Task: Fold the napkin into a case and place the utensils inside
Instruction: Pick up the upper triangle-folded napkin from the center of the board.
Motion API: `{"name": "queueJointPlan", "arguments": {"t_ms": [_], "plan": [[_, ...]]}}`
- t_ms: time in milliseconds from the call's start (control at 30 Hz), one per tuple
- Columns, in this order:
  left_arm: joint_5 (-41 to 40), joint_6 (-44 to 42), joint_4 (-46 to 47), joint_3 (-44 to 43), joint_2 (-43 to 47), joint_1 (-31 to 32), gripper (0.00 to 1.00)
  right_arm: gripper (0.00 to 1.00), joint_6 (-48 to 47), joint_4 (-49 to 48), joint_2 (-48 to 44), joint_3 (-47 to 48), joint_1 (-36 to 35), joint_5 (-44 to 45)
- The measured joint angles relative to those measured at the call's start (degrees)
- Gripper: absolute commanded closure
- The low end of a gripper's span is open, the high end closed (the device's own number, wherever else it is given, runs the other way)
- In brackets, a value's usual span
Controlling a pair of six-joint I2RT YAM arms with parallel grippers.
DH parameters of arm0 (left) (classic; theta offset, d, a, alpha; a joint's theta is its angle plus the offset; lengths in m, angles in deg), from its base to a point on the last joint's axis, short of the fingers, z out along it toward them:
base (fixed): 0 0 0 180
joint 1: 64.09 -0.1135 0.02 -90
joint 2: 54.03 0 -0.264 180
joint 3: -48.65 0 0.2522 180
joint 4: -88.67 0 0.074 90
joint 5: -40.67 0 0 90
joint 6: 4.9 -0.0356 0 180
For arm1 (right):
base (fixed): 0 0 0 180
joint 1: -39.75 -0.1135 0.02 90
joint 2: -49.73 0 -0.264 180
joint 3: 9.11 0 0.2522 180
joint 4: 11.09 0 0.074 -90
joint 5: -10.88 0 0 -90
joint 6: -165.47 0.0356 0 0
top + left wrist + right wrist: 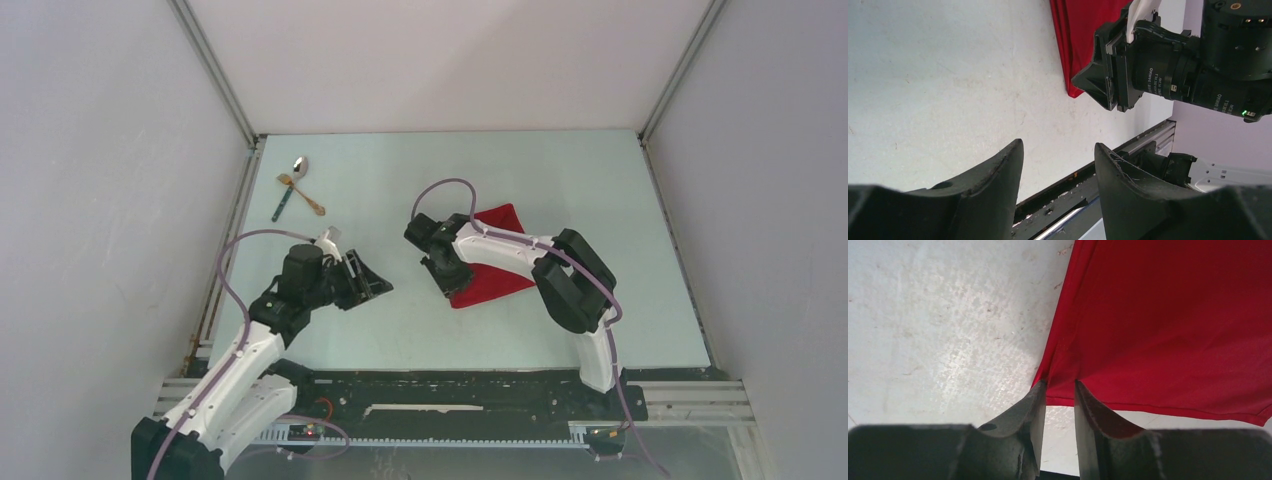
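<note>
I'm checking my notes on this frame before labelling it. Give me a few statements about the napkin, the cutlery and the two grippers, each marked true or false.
1. The right gripper has its fingertips at an edge of the napkin. True.
2. The utensils lie on the napkin. False: they lie together on the bare table at its far left, well apart from the napkin.
3. The left gripper holds the spoon. False: its jaws stand open with nothing between them, and the spoon lies with the other utensils.
4. The left gripper is over bare table, beside the napkin and not on it. True.
</note>
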State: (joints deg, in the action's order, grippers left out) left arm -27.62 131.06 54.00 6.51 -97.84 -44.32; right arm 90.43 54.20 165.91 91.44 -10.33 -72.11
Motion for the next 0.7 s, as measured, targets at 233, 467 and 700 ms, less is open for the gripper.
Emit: {"name": "queueJointPlan", "arguments": {"t_ms": [233, 467, 700], "plan": [[1.1, 0.0, 1.0, 0.0, -1.0, -0.4, 0.40, 0.53, -0.6, 0.5, 0.0, -0.2, -0.7, 0.7], [1.5, 0.0, 1.6, 0.0, -1.1, -0.7, 0.40, 0.43, -0.4, 2.1, 0.0, 0.8, -1.4, -1.7], [2.3, 0.0, 1.9, 0.1, -1.0, -1.3, 0.40, 0.44, 0.3, 2.3, 0.0, 0.8, -0.2, -5.2]]}}
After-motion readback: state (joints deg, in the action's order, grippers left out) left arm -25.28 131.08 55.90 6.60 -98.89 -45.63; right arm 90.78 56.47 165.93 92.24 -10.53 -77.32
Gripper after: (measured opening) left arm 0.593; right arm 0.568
